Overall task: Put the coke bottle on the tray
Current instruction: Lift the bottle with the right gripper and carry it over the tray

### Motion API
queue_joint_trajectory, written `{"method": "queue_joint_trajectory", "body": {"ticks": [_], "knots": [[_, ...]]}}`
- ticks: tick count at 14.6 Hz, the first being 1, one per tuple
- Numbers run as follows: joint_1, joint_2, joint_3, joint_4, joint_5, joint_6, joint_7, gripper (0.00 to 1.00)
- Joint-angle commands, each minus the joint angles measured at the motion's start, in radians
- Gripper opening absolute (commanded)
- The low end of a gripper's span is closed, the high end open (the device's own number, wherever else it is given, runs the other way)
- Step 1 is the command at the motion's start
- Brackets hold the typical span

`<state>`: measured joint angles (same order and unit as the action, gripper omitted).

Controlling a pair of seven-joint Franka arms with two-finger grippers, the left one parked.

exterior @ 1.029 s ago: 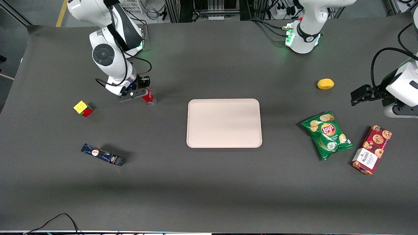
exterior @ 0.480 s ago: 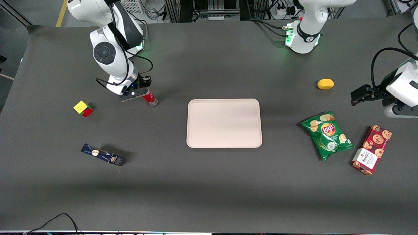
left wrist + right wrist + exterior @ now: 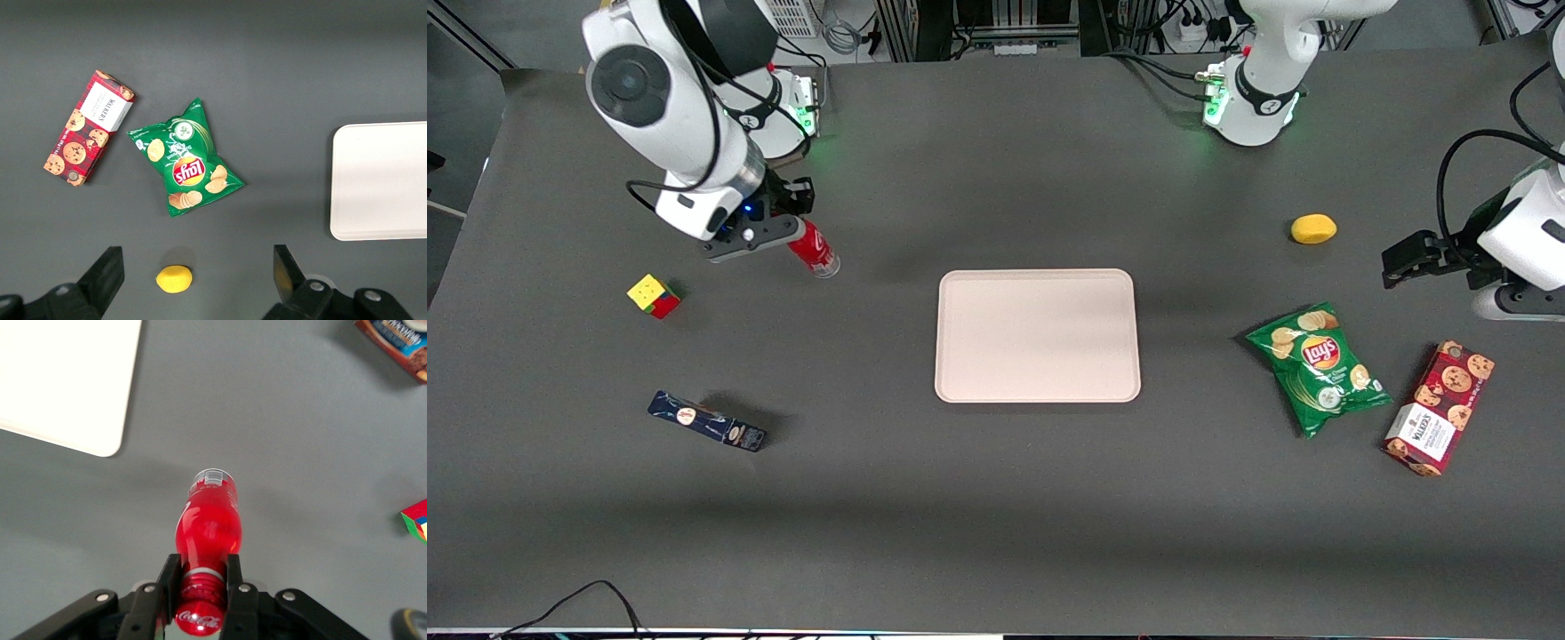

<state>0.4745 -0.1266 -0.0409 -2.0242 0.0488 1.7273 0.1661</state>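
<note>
A robot arm's claw (image 3: 199,603) is clamped around the neck of a red coke bottle (image 3: 812,250), holding it tilted in the air above the dark bench (image 3: 996,498). The empty pale tray (image 3: 1037,335) lies flat on the bench nearby, toward the parked arm's end.

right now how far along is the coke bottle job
Grasp looks done: the tool is shut on the coke bottle near its cap, holding it clear of the table. In hand: the carry. Left: move it over the tray, which has nothing on it, and set it down.
</note>
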Motion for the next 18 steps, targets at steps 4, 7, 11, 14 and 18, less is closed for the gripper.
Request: {"method": "queue_joint_trajectory", "body": {"ticks": [4,7,11,14,18], "knots": [[0.004,0.039,-0.004,0.176,0.029,-0.109,0.038,0.0],[0.047,0.088,0.015,0.274,0.039,-0.111,0.16,0.0],[0.16,0.148,0.024,0.343,0.079,-0.109,0.375,0.0],[0.228,0.241,0.027,0.419,0.082,-0.097,0.475,0.0],[0.234,0.379,0.049,0.452,0.105,0.038,0.474,0.0]]}}
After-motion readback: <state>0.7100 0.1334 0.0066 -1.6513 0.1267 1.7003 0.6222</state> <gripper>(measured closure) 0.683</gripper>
